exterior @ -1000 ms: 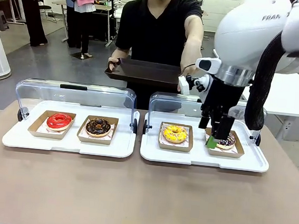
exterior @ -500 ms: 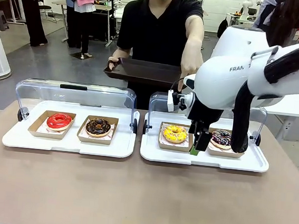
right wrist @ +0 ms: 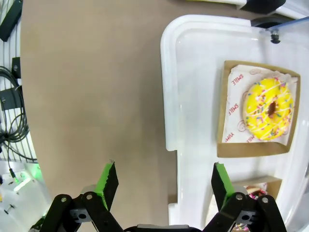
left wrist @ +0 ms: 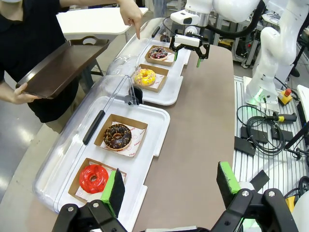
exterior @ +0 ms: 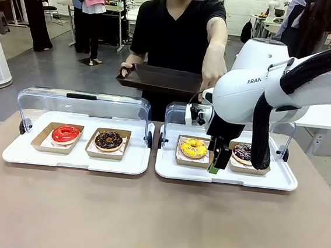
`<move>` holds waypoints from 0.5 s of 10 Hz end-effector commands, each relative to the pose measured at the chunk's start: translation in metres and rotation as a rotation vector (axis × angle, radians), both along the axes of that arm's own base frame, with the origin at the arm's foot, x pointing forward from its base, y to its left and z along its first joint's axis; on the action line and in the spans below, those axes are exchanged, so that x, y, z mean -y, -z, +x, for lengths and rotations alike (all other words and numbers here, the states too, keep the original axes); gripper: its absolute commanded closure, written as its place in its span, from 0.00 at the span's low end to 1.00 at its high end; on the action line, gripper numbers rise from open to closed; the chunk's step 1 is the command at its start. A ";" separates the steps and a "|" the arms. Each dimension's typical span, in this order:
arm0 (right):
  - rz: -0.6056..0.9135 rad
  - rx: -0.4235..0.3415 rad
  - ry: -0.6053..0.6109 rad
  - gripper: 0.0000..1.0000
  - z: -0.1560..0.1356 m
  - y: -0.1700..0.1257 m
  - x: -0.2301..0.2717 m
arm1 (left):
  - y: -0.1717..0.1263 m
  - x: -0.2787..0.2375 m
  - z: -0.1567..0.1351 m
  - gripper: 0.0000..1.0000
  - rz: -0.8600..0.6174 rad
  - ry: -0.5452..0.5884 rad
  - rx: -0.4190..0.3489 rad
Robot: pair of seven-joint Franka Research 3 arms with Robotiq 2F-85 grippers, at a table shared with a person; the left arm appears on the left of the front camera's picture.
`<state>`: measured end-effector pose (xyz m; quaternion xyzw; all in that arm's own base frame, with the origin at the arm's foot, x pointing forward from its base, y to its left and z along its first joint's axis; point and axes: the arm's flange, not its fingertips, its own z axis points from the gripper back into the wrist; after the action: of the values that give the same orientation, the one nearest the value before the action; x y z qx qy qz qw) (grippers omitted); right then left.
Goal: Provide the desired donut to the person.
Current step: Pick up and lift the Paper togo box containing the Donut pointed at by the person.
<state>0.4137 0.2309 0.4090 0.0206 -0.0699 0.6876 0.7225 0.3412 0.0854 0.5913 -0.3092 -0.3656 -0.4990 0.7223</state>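
The person [exterior: 177,37] stands across the table holding a dark brown tray [exterior: 161,79] in one hand. The other hand [exterior: 214,76] points down at the right white tray [exterior: 225,176]; the finger [left wrist: 136,29] also shows in the left wrist view. That tray holds a yellow donut [exterior: 193,148] and a dark sprinkled donut [exterior: 243,152], each in a cardboard box. My right gripper [exterior: 216,161] hangs open over the tray's front rim [right wrist: 193,96], between the two boxes, with the yellow donut [right wrist: 268,116] ahead of it. My left gripper [left wrist: 170,186] is open and holds nothing.
The left white tray [exterior: 74,159] carries a red donut [exterior: 65,133] and a chocolate donut [exterior: 109,139]. Both trays have clear lids [exterior: 82,101] raised at the back. Bare brown tabletop [exterior: 145,216] lies in front of them. Other people stand far behind.
My right arm has swung left from over the dark sprinkled donut to the gap between the two boxes. The person's pointing hand has stayed out over the right tray.
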 end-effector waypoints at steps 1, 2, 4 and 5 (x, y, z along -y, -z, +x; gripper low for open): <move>-0.006 0.006 -0.006 0.00 -0.005 -0.002 -0.001 | -0.002 -0.001 0.000 0.00 -0.005 0.008 -0.007; -0.006 0.006 -0.006 0.00 -0.005 -0.002 -0.001 | -0.002 -0.001 0.000 0.00 -0.005 0.008 -0.007; 0.000 0.013 0.005 0.00 0.004 0.004 0.001 | -0.002 -0.001 0.000 0.00 -0.005 0.008 -0.007; -0.002 0.017 0.025 0.00 0.012 0.010 0.002 | -0.002 -0.001 0.000 0.00 -0.005 0.008 -0.007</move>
<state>0.4163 0.2294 0.4064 0.0209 -0.0712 0.6851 0.7246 0.3412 0.0853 0.5913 -0.3092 -0.3656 -0.4991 0.7222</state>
